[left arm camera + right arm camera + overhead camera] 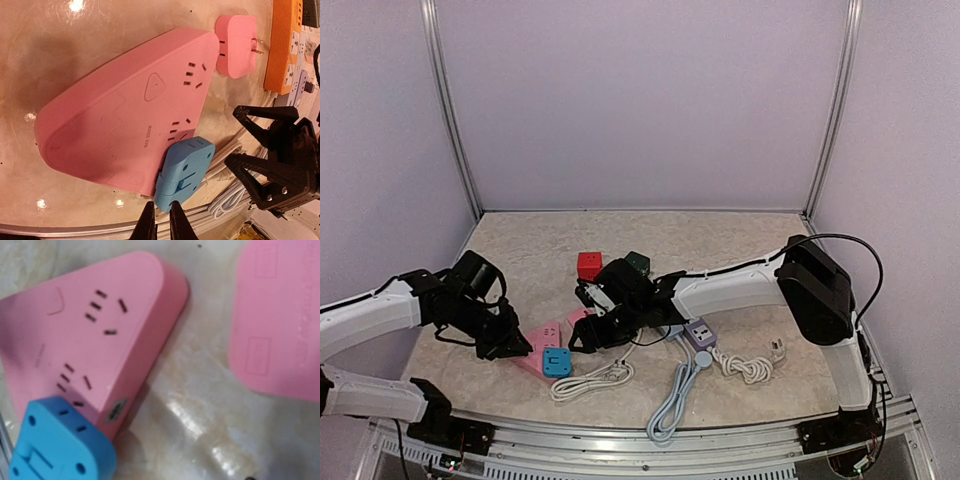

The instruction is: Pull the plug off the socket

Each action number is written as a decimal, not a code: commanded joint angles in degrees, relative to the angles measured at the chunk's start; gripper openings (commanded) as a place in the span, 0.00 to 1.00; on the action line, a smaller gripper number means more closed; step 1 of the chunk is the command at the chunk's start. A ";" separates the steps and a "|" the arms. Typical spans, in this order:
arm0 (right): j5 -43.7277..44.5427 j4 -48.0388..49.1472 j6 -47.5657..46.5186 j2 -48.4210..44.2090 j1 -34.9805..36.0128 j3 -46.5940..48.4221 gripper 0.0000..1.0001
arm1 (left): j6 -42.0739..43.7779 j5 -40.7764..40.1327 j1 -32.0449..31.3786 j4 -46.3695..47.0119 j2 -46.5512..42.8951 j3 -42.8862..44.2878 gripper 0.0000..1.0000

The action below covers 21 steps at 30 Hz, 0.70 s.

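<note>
As far as the pictures show, the pull is still to be done. The pink plug (235, 45) lies loose on the bench (740, 240) with its metal prongs bare and pointing away from the pink socket strip (125, 110), just beside it but not touching. In the top view it sits at about 1 o'clock from the strip, which lies at about 7 o'clock from the bench's middle. The socket holes nearest that plug are empty. The right claw (235, 137) hangs at the strip's 3 o'clock side in the top view, its fingers spread apart with nothing between them, so I judge it is not carrying the plug. The left claw (162, 220) is at the strip's 9 o'clock end, its fingers drawn together with only a slit between them. I see nothing pinched there, and whether the tips press on the strip I cannot tell. A blue plug (182, 170) remains seated at the strip's 5 o'clock corner, overhanging the edge. That one is the task's plug, and it is what remains. It still has to be gripped and pulled off. An orange strip (287, 45) lies past the pink plug, untouched.
</note>
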 commanded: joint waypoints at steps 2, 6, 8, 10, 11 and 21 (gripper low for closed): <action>-1.47 2.38 0.43 -2.55 -0.27 -1.25 0.67 | -5.23 -2.97 -4.31 -7.11 -4.79 -3.94 0.10; -3.52 2.89 0.60 -1.05 -0.27 0.30 0.66 | -9.43 -2.89 -7.50 -4.80 -5.87 -7.91 0.10; -4.07 2.64 0.60 -0.11 -0.25 1.37 0.65 | -11.23 -2.98 -9.04 -2.53 -4.66 -9.26 0.10; -4.24 2.26 0.45 0.41 -0.23 2.20 0.65 | -12.77 -3.09 -10.05 0.26 -3.14 -10.21 0.10; -4.24 1.89 0.25 0.61 -0.26 2.65 0.65 | -13.20 -3.07 -10.20 1.72 -1.85 -10.46 0.10; -3.86 0.25 0.32 2.32 -0.48 4.50 0.65 | -12.74 -2.79 -7.50 15.29 10.09 -6.24 0.10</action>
